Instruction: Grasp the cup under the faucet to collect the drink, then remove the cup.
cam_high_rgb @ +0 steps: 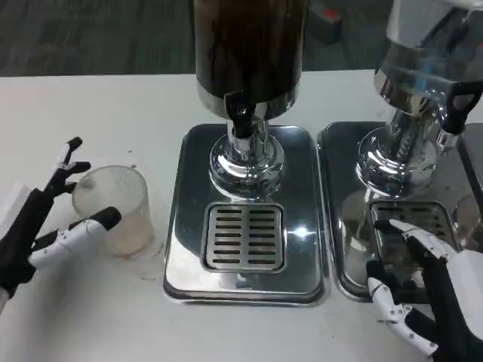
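Where white table ends, dark grey floor begins.

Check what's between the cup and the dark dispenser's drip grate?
In the head view, only bare white table and the drip tray's solid chrome rim lie between the cup and the grate.

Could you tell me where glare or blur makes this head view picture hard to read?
In the head view, glare streaks the chrome base and pedestal of the dark dispenser, and the drip grate stays readable; the right dispenser is washed out and soft at its top; the clear cup by the left robot hand is faint against the white table; the right robot hand looks sharp.
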Controlling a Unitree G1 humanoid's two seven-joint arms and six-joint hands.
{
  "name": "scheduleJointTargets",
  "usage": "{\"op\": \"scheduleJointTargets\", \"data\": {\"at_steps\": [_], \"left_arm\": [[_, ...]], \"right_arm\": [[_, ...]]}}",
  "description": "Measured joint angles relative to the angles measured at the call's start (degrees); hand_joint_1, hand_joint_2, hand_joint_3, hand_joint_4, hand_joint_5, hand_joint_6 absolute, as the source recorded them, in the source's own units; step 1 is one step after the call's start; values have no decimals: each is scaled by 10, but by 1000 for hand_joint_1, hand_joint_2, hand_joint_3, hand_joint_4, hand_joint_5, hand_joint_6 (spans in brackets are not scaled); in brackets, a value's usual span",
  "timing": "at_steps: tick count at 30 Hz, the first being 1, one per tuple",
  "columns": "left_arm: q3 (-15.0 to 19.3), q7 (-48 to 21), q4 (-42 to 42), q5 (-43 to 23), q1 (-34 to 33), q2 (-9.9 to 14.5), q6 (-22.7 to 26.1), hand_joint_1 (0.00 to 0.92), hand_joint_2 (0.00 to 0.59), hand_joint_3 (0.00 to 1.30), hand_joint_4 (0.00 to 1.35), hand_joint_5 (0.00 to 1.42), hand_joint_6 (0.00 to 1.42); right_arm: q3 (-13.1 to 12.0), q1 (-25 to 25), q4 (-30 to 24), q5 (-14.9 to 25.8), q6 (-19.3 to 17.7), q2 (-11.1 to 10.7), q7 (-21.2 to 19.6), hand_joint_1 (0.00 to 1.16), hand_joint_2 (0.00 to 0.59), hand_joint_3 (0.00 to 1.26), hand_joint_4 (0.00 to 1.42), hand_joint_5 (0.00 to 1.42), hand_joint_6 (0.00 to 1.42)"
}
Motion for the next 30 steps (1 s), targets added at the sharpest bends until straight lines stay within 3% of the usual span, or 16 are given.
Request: {"op": "scheduleJointTargets", "data": {"at_steps": [6,17,30], "left_arm": [[-8,-37,20,-4,-7,9,0,0,0,0,7,163,101],[-23,-104,49,-9,-44,11,-1,0,0,0,0,130,52],[-36,-109,63,-9,-56,16,0,0,0,0,0,143,49]], "right_arm": [[0,2,0,3,0,1,0,343,449,293,234,262,357],[0,5,0,5,0,0,0,343,449,301,245,268,360],[-1,7,0,6,-6,2,-3,335,440,303,257,284,365]]}}
